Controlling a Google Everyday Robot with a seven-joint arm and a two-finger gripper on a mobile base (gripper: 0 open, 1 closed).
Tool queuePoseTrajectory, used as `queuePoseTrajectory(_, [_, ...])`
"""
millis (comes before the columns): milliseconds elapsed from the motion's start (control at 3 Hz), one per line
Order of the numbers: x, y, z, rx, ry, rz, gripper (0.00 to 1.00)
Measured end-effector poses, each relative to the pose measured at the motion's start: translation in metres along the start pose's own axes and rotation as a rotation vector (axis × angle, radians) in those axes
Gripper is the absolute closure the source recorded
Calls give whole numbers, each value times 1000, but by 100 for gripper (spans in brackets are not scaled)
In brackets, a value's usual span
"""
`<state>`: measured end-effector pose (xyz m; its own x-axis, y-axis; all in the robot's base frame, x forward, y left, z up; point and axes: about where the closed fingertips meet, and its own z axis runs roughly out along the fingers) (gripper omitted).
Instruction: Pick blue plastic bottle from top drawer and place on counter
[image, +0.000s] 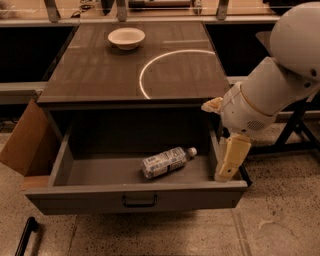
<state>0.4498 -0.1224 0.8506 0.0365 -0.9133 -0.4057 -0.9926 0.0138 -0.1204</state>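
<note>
One item: small clear blue plastic bottle (166, 162), white cap, pale label.
Location: on its side, mid-floor of the open grey top drawer (135, 196).
Handling: likely light, smooth, apt to roll; take it across the labelled middle.
Gripper: cream gripper (225, 172) hangs at the drawer's right wall; fully open.
Destination: glossy grey-brown counter (100, 70), bearing a white bowl (126, 37).

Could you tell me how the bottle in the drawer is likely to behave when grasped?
The bottle lies on its side, so it may roll if nudged. It looks like thin plastic, probably light and squashy. The gripper hangs at the right end of the drawer, clear of the bottle.
</note>
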Motion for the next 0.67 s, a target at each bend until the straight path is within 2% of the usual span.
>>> queuePoseTrajectory(667, [9, -18, 61, -56, -101, -30, 0])
